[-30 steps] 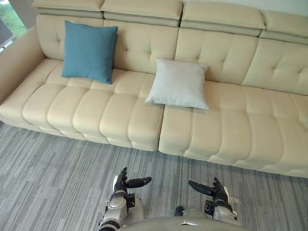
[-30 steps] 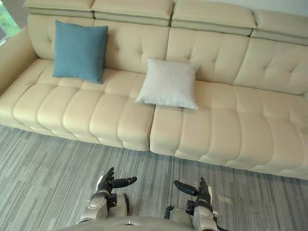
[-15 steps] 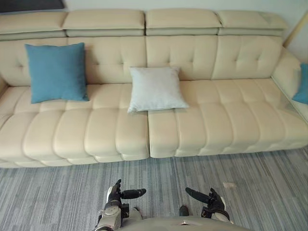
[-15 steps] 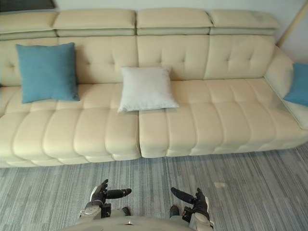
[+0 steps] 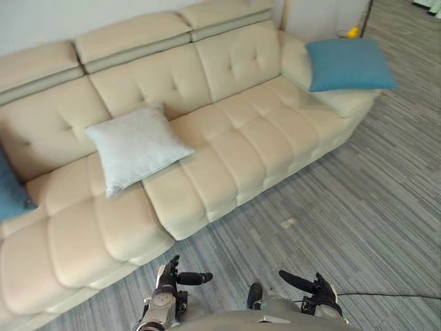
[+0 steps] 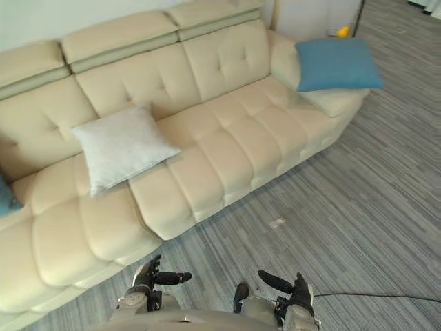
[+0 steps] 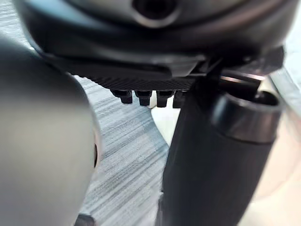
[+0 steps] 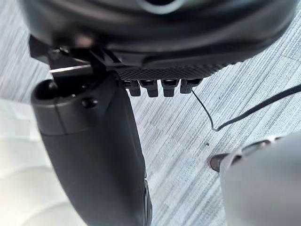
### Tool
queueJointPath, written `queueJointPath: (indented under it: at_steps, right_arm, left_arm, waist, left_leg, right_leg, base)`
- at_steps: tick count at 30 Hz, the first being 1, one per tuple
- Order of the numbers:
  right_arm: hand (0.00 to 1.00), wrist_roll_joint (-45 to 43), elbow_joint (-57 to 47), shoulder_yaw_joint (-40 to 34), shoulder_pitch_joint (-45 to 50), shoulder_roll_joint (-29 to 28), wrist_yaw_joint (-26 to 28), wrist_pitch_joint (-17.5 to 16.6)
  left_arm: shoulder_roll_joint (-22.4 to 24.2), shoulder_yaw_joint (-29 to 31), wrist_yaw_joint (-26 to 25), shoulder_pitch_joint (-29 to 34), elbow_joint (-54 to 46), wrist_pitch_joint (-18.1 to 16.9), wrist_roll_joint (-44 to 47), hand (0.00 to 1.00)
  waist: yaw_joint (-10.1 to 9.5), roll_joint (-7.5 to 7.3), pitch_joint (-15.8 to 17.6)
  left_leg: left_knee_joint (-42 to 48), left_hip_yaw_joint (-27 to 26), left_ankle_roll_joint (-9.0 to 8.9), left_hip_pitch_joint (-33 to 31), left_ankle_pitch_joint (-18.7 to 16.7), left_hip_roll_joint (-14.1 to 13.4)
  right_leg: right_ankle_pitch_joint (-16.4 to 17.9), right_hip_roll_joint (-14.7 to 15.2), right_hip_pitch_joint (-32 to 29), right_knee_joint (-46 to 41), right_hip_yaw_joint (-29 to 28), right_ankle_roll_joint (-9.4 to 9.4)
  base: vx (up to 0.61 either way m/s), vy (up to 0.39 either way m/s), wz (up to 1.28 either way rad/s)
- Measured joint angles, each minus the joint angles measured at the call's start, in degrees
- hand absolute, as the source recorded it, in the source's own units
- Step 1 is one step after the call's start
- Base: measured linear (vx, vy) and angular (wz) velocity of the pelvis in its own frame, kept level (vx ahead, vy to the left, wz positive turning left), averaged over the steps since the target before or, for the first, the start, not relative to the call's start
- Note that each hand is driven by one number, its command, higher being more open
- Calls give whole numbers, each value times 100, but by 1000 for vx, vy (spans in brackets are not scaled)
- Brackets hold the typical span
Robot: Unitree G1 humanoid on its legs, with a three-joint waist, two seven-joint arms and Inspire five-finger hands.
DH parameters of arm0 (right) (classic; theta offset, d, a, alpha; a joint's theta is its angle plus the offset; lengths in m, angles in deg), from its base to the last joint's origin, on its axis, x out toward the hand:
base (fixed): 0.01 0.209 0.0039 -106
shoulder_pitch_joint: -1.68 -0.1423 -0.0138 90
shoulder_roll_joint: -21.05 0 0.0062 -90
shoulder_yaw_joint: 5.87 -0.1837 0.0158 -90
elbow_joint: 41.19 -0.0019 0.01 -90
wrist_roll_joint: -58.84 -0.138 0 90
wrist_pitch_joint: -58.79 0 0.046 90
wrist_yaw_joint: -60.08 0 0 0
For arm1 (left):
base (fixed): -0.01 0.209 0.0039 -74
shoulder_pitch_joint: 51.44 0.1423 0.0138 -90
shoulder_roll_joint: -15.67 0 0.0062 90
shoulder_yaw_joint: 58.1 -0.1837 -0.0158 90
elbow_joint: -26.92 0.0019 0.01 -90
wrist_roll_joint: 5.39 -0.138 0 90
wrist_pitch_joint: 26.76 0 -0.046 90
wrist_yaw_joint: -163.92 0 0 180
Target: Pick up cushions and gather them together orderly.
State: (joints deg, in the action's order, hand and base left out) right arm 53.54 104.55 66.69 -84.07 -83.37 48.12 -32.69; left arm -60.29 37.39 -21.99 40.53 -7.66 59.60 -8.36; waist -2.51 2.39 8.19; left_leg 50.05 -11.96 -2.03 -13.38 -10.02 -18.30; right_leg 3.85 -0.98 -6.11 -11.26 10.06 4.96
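A light grey cushion (image 5: 134, 146) leans on the back of the cream sofa (image 5: 227, 148), left of its middle. A blue cushion (image 5: 348, 63) lies on the sofa's right armrest. The edge of another blue cushion (image 5: 9, 195) shows at the far left. My left hand (image 5: 171, 283) and right hand (image 5: 313, 289) hang low over the carpet, well short of the sofa. Both are open with fingers straight and thumbs pointing inward, and both are empty. The left wrist view has the left hand (image 7: 207, 155) close up; the right wrist view has the right hand (image 8: 94, 155).
Grey striped carpet (image 5: 358, 207) covers the floor in front of and to the right of the sofa. A small pale scrap (image 5: 289, 223) lies on the carpet near the sofa front. A yellow object (image 5: 352, 31) sits behind the armrest.
The camera has swung right: the sofa now runs diagonally, the armrest blue cushion is in full view and the left blue cushion has slid to the edge. Both hands stay open and low.
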Motion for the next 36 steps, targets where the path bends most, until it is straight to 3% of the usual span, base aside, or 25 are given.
queueJointPath:
  at_steps: [2,5,8,9,11,13,14,15,16,18,19,20,23,24,25,26,29,30,33,34,36]
  right_arm:
    - [100,-69,-47,-52,-7,-21,-28,3]
    - [100,-149,-160,-49,-72,-123,-97,11]
    - [100,-144,-255,6,-161,-249,-109,3]
    - [100,-142,-259,34,-166,-277,-109,4]
    - [100,-123,-379,133,-39,-398,-110,22]
    - [100,-67,-476,217,115,-429,-109,21]
    - [100,21,-490,293,171,-418,-90,30]
    - [100,56,-493,295,157,-415,-84,32]
    - [100,88,-558,299,145,-407,-54,27]
    - [100,180,-622,297,129,-412,0,26]
    - [100,205,-641,301,127,-406,15,21]
    - [100,216,-630,301,94,-401,19,21]
    - [100,312,-534,312,-76,-365,32,6]
    - [100,322,-420,321,-197,-337,34,-8]
    - [100,366,-302,347,-215,-313,29,-7]
    - [100,416,-113,345,-286,-225,45,9]
    - [100,431,35,162,-335,-67,29,5]
    - [100,429,18,117,-222,-50,21,26]
    - [100,420,9,190,-137,-73,7,23]
    - [100,413,0,296,-126,-96,9,22]
    - [100,400,7,277,-136,-121,9,21]
  left_arm:
    - [105,0,3,11,-171,1,5,100]
    - [197,58,1,64,-325,-3,10,100]
    - [236,88,3,135,-351,-2,24,100]
    - [245,144,9,162,-347,0,47,100]
    - [206,220,6,243,-350,9,61,100]
    - [101,200,15,260,-341,18,56,100]
    - [72,199,-11,300,-338,40,57,100]
    - [72,187,-14,328,-338,42,57,100]
    - [85,130,-11,335,-338,49,57,100]
    - [31,-51,-24,322,-337,57,57,100]
    - [17,-116,-30,332,-328,63,59,100]
    - [-3,-195,-55,325,-287,68,59,100]
    - [2,-247,-55,321,-146,67,58,100]
    - [-39,-322,-54,243,2,67,55,100]
    - [-147,-419,-23,209,88,84,36,100]
    - [-155,-474,-1,148,261,106,3,100]
    - [74,-320,16,-29,382,128,-27,100]
    - [141,-172,6,-64,289,119,-58,100]
    - [138,-98,13,-57,6,62,-58,100]
    - [138,-50,14,-54,-118,29,-58,100]
    - [158,-57,13,-58,-215,-33,-63,100]
  waist:
    - [-23,11,40]
    - [-107,27,40]
    - [-342,134,-23]
    - [-349,174,-58]
    - [-335,23,-173]
    - [-335,-218,-291]
    - [-341,-309,-339]
    - [-338,-308,-343]
    - [-312,-287,-352]
    - [-259,-281,-328]
    - [-194,-245,-314]
    - [-153,-239,-287]
    - [-35,-136,-272]
    - [21,-146,-251]
    - [20,-256,-276]
    - [-27,-155,-256]
    - [-19,128,-122]
    - [4,121,-67]
    - [-41,53,41]
    - [-56,-16,71]
    - [-105,-19,73]
  left_leg:
    - [-442,114,-36,-347,-329,542]
    - [-1881,622,-89,-555,-294,1234]
    - [-2908,1389,-199,-536,-136,1416]
    - [-2856,1421,-117,-500,-45,1422]
    - [-2784,1102,-67,-338,13,1427]
    - [-2761,683,90,-161,-71,1575]
    - [-2773,320,262,143,-227,1680]
    - [-2777,186,311,287,-314,1697]
    - [-2796,39,359,546,-523,1703]
    - [-2823,-12,378,841,-721,1693]
    - [-2853,-18,329,1038,-816,1643]
    - [-3058,-62,298,1397,-852,1565]
    - [-3597,-186,223,1993,-809,1254]
    - [-3760,-156,146,2141,-766,1160]
    - [-3806,-101,84,2224,-754,1225]
    - [-3808,48,71,2331,-756,1073]
    - [-2608,577,-178,1984,-247,764]
    - [-975,858,-144,1381,59,643]
    - [831,762,-122,492,-45,483]
    - [978,589,-66,-63,-161,464]
    - [383,338,-19,-466,-310,558]
  right_leg:
    - [9,-12,49,52,-270,29]
    - [46,-109,21,53,-774,65]
    - [104,-454,-86,10,-1543,-18]
    - [162,-510,-84,-56,-1690,-51]
    - [489,-492,-196,-563,-2023,-273]
    - [1039,-278,-506,-1436,-2097,-538]
    - [1348,-85,-770,-2347,-2000,-999]
    - [1351,2,-895,-2698,-1833,-1212]
    - [1187,208,-1173,-3431,-1319,-1376]
    - [1099,444,-1434,-4194,-767,-1215]
    - [1212,555,-1498,-4351,-468,-1025]
    - [1379,666,-1518,-4225,-124,-796]
    - [1427,680,-1785,-3327,363,-645]
    - [1136,603,-1960,-2513,358,-662]
    - [344,598,-1919,-1882,292,-518]
    - [188,425,-1810,-1840,325,-50]
    - [415,60,-1277,-1443,370,185]
    - [491,-26,-697,-1037,392,211]
    - [533,-149,131,-482,413,255]
    - [583,-203,545,-128,419,261]
    - [615,-230,861,125,430,186]
  base:
    - [69,21,-71]
    - [146,93,-84]
    - [184,159,-140]
    - [292,257,-150]
    - [312,228,-101]
    - [351,156,-78]
    - [271,91,-82]
    - [349,99,-103]
    - [355,80,-71]
    - [329,44,-33]
    - [427,-60,-7]
    - [524,-86,-13]
    - [504,-131,-22]
    - [754,-244,-18]
    - [645,-245,-27]
    - [536,-238,-36]
    - [557,-278,-21]
    - [329,-157,14]
    - [348,-190,10]
    - [292,-173,10]
    - [225,-97,4]
